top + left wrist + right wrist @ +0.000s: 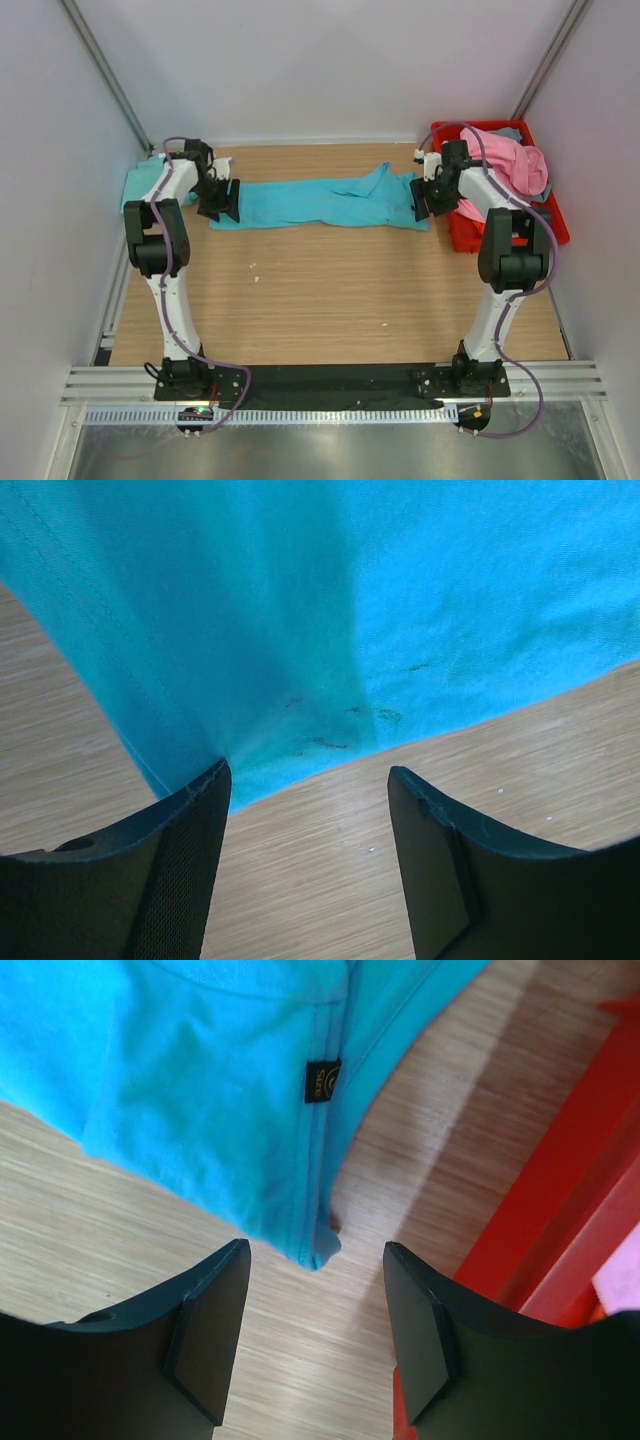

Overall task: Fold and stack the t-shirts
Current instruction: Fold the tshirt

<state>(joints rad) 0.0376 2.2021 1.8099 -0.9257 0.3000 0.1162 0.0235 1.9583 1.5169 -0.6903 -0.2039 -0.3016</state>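
Note:
The turquoise-blue t-shirt (320,202) lies stretched in a long band across the far part of the table. My left gripper (218,200) is open at its left end; in the left wrist view (305,810) the cloth edge (350,630) lies just beyond the fingertips, the left fingertip touching it. My right gripper (428,198) is open at the right end; in the right wrist view (315,1290) a cloth corner (320,1250) sits just ahead of the open jaws. A mint-green shirt (142,182) lies folded at far left. A pink shirt (515,165) and a grey-blue one (505,133) lie in the bin.
A red plastic bin (555,215) stands at the far right, close beside my right gripper; its red wall (560,1200) fills the right of the right wrist view. White walls enclose the wooden table (330,300) on three sides.

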